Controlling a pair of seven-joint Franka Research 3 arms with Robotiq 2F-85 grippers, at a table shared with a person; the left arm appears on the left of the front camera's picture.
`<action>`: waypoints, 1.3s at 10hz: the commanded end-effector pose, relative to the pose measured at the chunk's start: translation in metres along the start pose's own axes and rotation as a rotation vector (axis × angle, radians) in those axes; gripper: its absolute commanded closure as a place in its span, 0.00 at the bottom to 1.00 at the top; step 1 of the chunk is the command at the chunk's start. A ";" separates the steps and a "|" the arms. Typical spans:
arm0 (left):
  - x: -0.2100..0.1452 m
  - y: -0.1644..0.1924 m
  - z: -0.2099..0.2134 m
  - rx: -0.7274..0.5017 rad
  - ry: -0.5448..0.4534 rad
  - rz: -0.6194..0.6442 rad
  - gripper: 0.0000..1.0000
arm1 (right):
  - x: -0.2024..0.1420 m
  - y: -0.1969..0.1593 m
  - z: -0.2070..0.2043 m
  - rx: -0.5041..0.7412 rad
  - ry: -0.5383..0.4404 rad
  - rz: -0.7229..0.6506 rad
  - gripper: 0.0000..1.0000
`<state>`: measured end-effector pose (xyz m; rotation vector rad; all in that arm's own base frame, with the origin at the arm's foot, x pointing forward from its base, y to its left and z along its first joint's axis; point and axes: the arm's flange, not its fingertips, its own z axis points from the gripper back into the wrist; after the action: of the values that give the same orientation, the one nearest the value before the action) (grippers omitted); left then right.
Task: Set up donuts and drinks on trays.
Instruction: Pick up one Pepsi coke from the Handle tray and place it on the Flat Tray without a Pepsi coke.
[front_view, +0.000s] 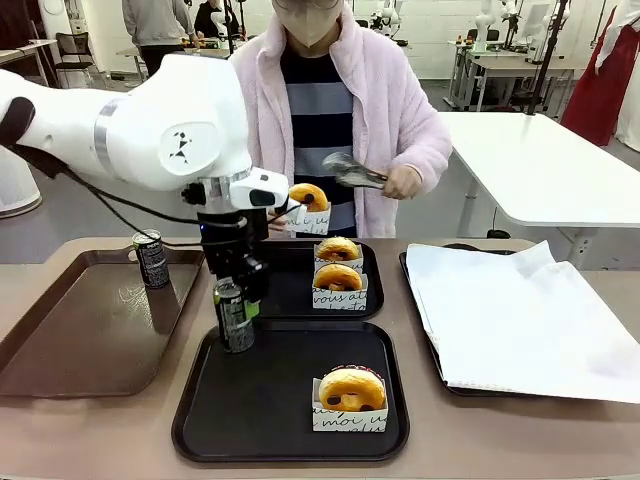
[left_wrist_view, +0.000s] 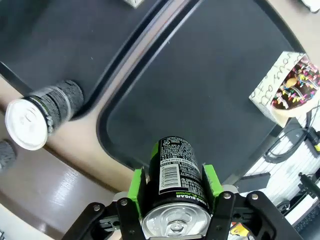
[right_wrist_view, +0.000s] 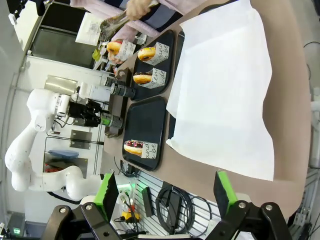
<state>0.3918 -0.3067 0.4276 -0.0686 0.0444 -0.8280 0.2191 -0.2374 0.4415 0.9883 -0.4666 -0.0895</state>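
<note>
The left hand is clenched on a dark can, its green pads pressed against opposite sides of the can body in the left wrist view. The can stands upright at the left edge of the near black tray; whether its base touches the tray surface cannot be told. A donut in a white printed sleeve sits at the right front of this tray. The far black tray, directly behind, carries two golden-brown donuts in sleeves, one behind the other, on its right half. A second can stands upright on the long brown tray at the left of the worktop, near that tray's far right corner. To the right lies a tray lined with white paper. The person at the far side holds metal tongs in one hand and another sleeved donut is held above the far edge of the worktop, behind the far tray. The right hand is released, its fingers wide apart and nothing between them, raised well above the right end of the worktop.
</note>
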 end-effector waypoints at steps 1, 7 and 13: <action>-0.007 0.003 0.001 -0.001 -0.020 -0.020 0.43 | 0.001 -0.001 0.000 0.019 -0.016 0.014 0.00; -0.142 0.003 0.072 0.149 -0.010 -0.097 0.43 | 0.001 -0.001 0.000 0.019 -0.016 0.014 0.00; -0.084 0.011 0.062 0.165 -0.096 -0.157 0.43 | 0.001 -0.001 0.000 0.019 -0.016 0.014 0.00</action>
<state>0.3247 -0.2162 0.4944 0.0410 -0.0784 -0.9439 0.2191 -0.2374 0.4415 0.9884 -0.4666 -0.0894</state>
